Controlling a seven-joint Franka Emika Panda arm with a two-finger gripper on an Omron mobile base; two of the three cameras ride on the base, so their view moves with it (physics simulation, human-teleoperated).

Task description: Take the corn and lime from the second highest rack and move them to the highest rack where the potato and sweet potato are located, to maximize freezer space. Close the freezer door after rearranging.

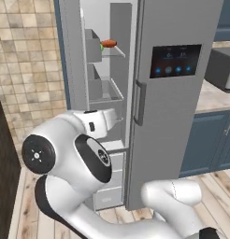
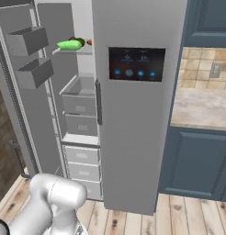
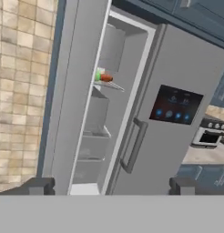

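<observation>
Freezer door [image 2: 23, 92] open at left, sweet potato [image 1: 109, 43] on highest rack [image 2: 73, 51], pincer [image 3: 109, 186] wide apart, holding nothing

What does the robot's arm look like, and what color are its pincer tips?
The arm is glossy white and rounded, built from thick tube-like segments. Its joints are dark: a black round cap with a small pale mark at its centre, and a black oval band. No cables show. The pincer has two small, blocky, dark grey fingertips.
</observation>
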